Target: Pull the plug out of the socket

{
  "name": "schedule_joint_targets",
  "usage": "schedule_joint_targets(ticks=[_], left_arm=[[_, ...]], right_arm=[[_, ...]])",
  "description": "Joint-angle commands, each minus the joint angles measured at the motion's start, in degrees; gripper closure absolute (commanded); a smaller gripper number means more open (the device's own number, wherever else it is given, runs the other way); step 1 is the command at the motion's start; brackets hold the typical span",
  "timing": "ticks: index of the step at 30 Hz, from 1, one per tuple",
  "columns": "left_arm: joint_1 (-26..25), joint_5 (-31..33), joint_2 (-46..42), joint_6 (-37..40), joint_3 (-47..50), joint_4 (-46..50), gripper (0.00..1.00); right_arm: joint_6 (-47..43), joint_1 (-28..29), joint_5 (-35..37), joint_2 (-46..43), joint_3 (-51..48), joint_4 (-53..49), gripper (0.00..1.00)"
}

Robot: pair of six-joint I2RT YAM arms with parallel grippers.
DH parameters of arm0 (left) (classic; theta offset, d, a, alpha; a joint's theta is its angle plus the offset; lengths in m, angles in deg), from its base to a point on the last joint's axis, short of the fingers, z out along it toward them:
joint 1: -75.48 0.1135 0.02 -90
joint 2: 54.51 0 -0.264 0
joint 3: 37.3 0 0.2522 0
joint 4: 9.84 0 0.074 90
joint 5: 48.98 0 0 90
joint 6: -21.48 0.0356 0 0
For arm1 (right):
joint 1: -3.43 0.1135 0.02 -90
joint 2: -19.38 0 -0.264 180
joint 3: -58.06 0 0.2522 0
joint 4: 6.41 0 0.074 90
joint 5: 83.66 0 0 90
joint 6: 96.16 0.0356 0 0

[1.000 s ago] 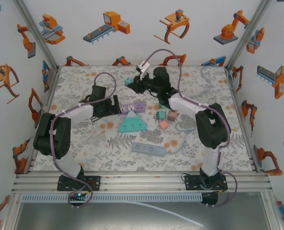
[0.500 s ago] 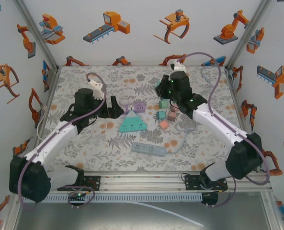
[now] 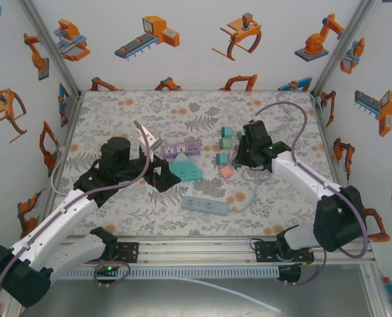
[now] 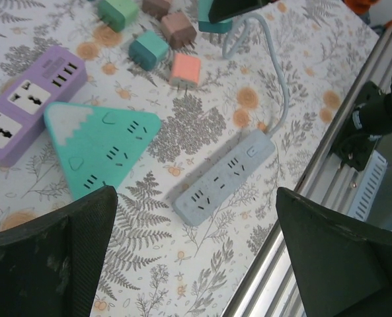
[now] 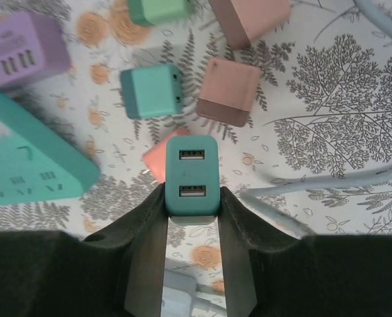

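Right gripper [image 5: 192, 201] has moved lower since the last frame. It is clamped around teal plug [image 5: 192, 175], which juts past its fingertips, clear of purple socket [image 5: 20, 49]. Left gripper [image 4: 196, 264] spread wide, empty.

We see the left gripper [image 3: 161, 176] high over the middle of the table [image 3: 116, 112], just left of the teal triangular socket [image 3: 185, 169]. The socket's far tip lies just beside the purple power strip [image 3: 181, 146]. Toward the near edge lies a blue-grey power strip [image 3: 205, 206], its cable curling off toward the right edge. The right gripper [image 3: 242, 142] sits right of centre among a cluster of small adapters [image 3: 226, 171], with a teal plug [image 3: 239, 135] at its tip.
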Motion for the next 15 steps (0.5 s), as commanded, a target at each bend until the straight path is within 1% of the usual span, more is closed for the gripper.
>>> schedule_joint_targets(ticks=[1, 6, 13, 15], left_arm=[[-1.8, 1.7, 0.0, 2.5, -0.9, 2.5, 0.03], [-2.4, 5.0, -0.1, 2.5, 0.0, 2.4, 0.03], [-2.5, 7.7, -0.3, 2.6, 0.8, 2.2, 0.03], [-2.5, 8.1, -0.1, 2.8, 0.8, 2.1, 0.03]], right_arm=[[-4.1, -1.7, -4.5, 2.7, -0.6, 0.3, 0.87], [-7.1, -2.2, -4.8, 5.8, -1.5, 1.1, 0.85], [-7.7, -2.3, -5.5, 8.6, -3.4, 2.2, 0.76], [-7.6, -2.4, -6.9, 8.7, -4.4, 3.9, 0.72]])
